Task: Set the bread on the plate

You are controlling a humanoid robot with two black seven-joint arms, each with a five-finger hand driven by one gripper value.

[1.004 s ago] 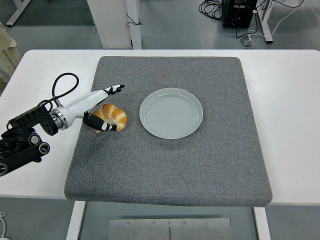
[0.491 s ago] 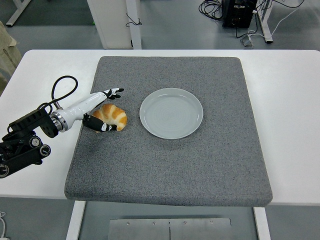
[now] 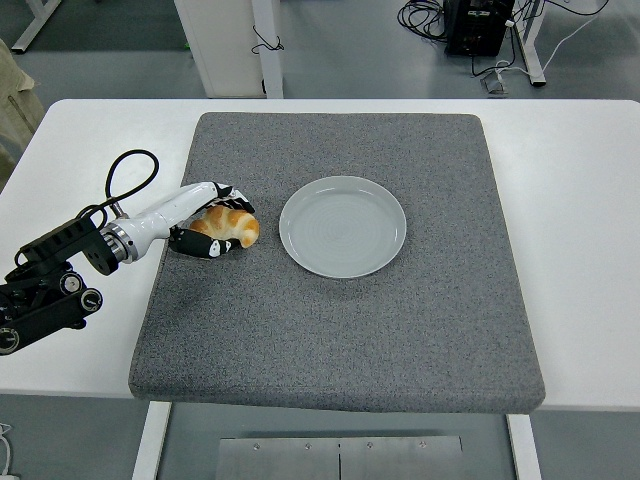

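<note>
The bread (image 3: pixel 231 226) sits just left of the plate (image 3: pixel 342 226), the left robot hand (image 3: pixel 212 222) curled around it, fingers closed.

Bread (image 3: pixel 232 226) lies left of the plate (image 3: pixel 343 226) on the mat (image 3: pixel 340 330).

Golden-brown bread (image 3: pixel 232 226) lies left of the pale grey plate (image 3: pixel 343 226), which sits on a speckled dark grey mat (image 3: pixel 400 330) over the white table (image 3: pixel 585 200).

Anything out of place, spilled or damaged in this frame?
Nothing stands out. The left hand is closed on the bread on the grey mat, left of the empty plate. The bread looks intact, nothing spilled.
</note>
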